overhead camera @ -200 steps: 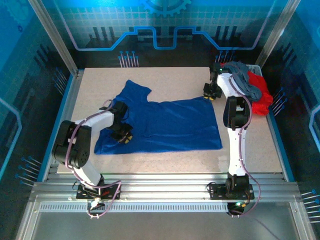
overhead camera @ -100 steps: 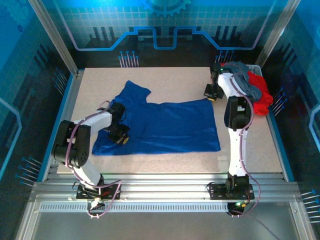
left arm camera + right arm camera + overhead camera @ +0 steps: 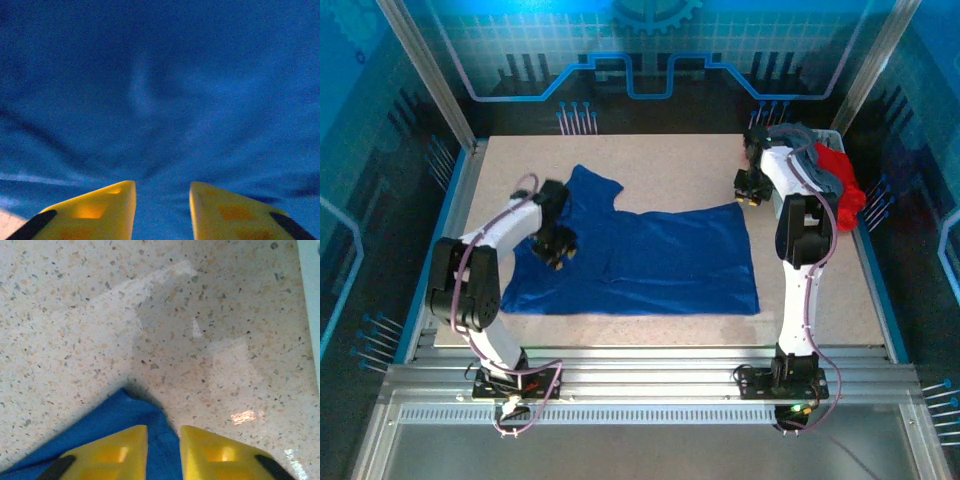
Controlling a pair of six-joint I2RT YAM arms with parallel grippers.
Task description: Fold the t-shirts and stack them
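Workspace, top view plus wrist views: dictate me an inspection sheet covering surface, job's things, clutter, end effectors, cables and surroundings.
Surface: speckled tabletop, glossy, with light reflections.
Job's things: blue t-shirt spread flat mid-table; grey shirt and red shirt heaped at the far right edge.
Clutter: nothing seen.
End effectors: left end effector open over blue cloth; right end effector open at the blue t-shirt's corner.
Cables: purple cables run along both arms.
Surroundings: blue-lit patterned walls, metal frame in front.
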